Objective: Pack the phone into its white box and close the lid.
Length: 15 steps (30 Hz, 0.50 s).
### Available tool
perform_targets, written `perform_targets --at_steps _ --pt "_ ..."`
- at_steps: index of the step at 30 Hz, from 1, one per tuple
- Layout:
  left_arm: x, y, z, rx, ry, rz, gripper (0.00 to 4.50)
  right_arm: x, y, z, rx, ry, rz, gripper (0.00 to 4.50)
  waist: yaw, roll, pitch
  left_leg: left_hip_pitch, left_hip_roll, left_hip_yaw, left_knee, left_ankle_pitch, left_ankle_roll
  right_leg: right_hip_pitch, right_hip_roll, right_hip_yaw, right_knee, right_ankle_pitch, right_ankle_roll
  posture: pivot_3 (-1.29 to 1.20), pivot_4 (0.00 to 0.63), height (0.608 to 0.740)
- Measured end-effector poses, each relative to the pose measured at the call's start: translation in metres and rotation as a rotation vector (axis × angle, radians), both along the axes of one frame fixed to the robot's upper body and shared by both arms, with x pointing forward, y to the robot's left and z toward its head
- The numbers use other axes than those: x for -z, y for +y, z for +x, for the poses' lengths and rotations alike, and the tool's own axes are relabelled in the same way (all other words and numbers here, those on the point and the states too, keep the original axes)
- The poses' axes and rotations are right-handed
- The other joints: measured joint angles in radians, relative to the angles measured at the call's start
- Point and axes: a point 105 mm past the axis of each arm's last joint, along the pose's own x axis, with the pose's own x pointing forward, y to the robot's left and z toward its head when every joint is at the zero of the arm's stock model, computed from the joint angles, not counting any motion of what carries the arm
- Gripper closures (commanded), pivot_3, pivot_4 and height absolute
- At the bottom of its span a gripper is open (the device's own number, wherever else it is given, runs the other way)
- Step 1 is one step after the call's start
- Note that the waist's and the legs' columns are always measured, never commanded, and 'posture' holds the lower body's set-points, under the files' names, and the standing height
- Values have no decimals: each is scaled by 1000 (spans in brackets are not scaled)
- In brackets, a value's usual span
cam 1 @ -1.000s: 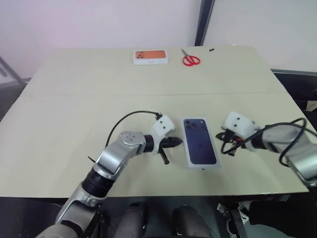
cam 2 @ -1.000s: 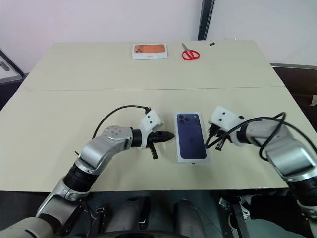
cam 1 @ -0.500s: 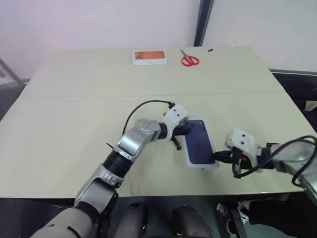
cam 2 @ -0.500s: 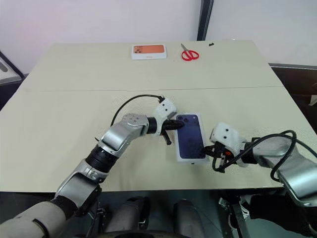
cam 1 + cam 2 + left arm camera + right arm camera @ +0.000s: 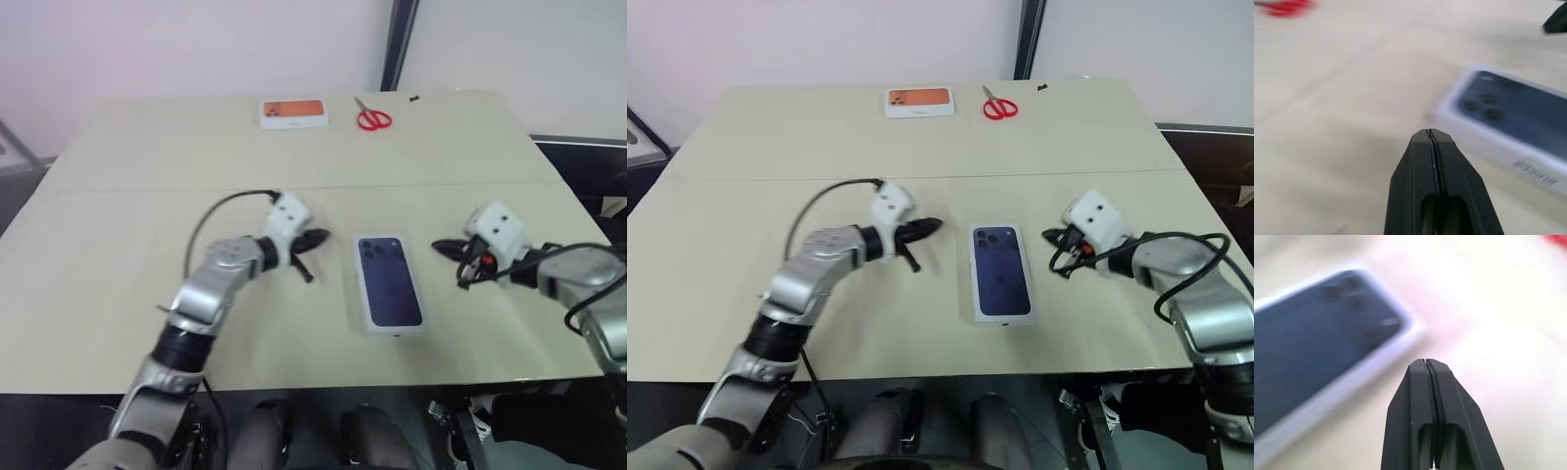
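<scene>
— So where does everything sit around the closed box?

— Well, the table (image 5: 118, 225) carries it all. The lid (image 5: 390, 295), with its dark blue phone picture facing up, lies flat on the white box near the table's front edge, and the box's white side shows just under it in the left wrist view. The phone itself cannot be seen.

— And the arms?

— The left arm (image 5: 201, 304) reaches forward from the box's left, elbow bent, wrist turned toward the box. The left gripper (image 5: 315, 238) hangs just off the lid's far left corner, apart from it, its fingers pressed together with nothing between them. The right arm (image 5: 578, 284) comes in from the box's right, forearm angled inward. The right gripper (image 5: 443, 247) points at the lid's far right corner, also apart from it, fingers closed flat on each other and empty.

— Anything else?

— Well beyond the box, at the table's far edge, lie a white box with an orange picture (image 5: 293, 113) and, to its right, red scissors (image 5: 373, 118).
</scene>
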Motion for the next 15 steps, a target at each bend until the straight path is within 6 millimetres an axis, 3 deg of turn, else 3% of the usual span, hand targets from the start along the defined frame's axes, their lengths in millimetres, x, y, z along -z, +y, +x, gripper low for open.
perform_targets --at_steps 4,7,15 --pt "11 60 -16 -161 8 36 4500 -6 -14 15 27 2 137 4479 0 0 0 0 0 0 0 -1 2 0 0 0 0 0 0 0 150 740" --pt "16 92 -27 -257 15 65 4500 -4 -23 19 20 28 179 4479 2 0 0 0 0 0 0 -2 4 0 -1 0 0 0 0 0 150 740" --pt "25 105 -44 -317 24 62 4500 5 -21 14 -53 90 198 4479 -1 1 0 1 0 0 -2 -2 4 0 -1 0 0 0 0 0 150 740"
